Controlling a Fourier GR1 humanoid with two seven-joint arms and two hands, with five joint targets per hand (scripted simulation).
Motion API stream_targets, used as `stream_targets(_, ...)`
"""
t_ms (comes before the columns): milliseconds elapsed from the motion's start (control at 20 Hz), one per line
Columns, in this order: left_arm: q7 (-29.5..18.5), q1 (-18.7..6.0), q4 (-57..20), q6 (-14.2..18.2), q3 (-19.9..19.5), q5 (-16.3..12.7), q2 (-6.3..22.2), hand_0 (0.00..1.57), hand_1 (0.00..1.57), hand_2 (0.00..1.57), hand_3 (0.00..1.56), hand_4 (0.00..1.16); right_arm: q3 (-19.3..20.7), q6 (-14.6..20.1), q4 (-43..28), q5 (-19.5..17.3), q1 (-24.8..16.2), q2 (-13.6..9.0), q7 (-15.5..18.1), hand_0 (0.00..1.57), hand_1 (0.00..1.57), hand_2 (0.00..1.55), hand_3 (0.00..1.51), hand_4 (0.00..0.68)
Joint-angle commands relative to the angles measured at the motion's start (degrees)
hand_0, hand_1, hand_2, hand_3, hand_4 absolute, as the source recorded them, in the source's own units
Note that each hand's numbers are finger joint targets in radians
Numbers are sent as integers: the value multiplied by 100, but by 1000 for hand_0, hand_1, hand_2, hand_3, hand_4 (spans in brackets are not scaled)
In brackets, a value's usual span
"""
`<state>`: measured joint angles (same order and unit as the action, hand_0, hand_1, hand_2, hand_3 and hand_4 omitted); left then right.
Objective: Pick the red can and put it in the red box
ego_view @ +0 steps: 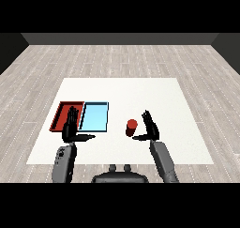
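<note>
The small red cylindrical can (131,127) stands upright on the white table (178,100), its long axis vertical, in the near half of the tabletop and a little right of the middle, well apart from every edge. My right hand (150,127) hangs just beside it on the right, fingers straight and spread, thumb pointing in towards the can, holding nothing; the can lies to the left of my palm, close but not yet touched as far as I can tell. That is the relation the coming move turns on: I judge my right hand is plainly the nearer one and need only close in leftward around the can's side. My left hand (71,126) is likewise open and empty, fingers straight, raised over the near end of the flat red tray (60,110), which lies towards the table's left edge with the light blue tray (96,117) touching its right side, between it and the can.
</note>
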<state>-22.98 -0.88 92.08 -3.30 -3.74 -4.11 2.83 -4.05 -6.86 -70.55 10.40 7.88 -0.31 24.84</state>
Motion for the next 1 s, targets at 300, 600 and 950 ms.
stream_targets(300, 52, 114, 149, -196, -90, -148, 131, 0, 0, 0, 0, 0, -331, 376, 696, 159, 219, 31, 448, 0, 0, 0, 0, 0)
stream_targets(600, -257, -412, -630, -6, -87, 43, 20, 0, 0, 0, 0, 0, -1004, 903, 1074, 520, 345, 31, 841, 0, 0, 0, 0, 0)
stream_targets(950, -231, 248, 27, -120, 25, 23, 36, 0, 0, 0, 0, 0, -917, 737, 738, 655, 392, 31, 449, 0, 0, 0, 0, 0)
